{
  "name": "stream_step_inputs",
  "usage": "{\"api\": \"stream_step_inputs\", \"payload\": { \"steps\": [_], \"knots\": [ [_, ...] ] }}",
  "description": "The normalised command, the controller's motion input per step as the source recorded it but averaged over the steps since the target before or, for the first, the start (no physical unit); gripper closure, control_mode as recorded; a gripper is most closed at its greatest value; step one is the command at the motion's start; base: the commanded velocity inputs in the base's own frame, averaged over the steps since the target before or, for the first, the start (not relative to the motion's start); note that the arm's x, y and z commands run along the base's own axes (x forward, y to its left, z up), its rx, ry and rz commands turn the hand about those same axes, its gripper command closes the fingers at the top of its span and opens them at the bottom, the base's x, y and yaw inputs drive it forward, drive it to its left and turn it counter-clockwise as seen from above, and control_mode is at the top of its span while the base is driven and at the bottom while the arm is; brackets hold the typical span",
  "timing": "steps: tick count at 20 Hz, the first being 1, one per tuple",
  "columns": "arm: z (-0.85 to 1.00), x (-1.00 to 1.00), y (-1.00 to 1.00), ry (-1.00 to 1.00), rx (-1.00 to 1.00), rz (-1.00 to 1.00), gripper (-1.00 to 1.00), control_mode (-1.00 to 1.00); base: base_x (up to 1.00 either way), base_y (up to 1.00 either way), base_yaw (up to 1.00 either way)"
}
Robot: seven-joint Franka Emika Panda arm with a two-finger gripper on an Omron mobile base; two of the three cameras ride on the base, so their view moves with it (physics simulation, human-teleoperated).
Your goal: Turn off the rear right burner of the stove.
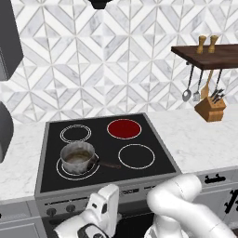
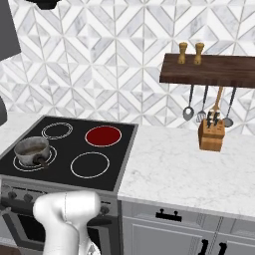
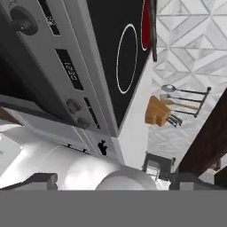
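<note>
My gripper (image 1: 88,230) hangs low before the stove (image 1: 107,183), whose rear right burner (image 1: 124,128) glows red at twelve o'clock; finger spread I cannot tell.

Stove and counter seen over the arm's white body

The stove (image 2: 124,149) sits at the left, its black glass top carrying the rear right burner (image 2: 103,135) glowing solid red, while the other three zones are white-outlined rings. A small pot (image 2: 32,148) stands on the front left ring (handle pointing to the right). Small dark knobs (image 2: 28,197) line the grey front panel. To the right, on the marble counter (image 2: 174,169), a knife block (image 2: 210,135) stands beneath a dark wooden shelf (image 2: 209,70) with hanging utensils (image 2: 189,112).
</note>
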Motion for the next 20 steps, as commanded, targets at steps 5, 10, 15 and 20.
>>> {"api": "stream_step_inputs", "payload": {
  "steps": [5, 10, 15, 20],
  "knots": [
    [-0.57, -0.05, 1.00, -0.05, -0.11, -0.04, -1.00, -1.00, 0.00, 0.00, 0.00],
    [-0.37, -0.14, 0.31, -0.24, 0.36, -0.06, -1.00, -1.00, 0.00, 0.00, 0.00],
    [-0.34, -0.13, 0.00, -0.25, 0.48, -0.02, -1.00, -1.00, 0.00, 0.00, 0.00],
    [-0.18, -0.02, -0.05, -0.40, 0.31, 0.00, -1.00, -1.00, 0.00, 0.00, 0.00]
  ]
}}
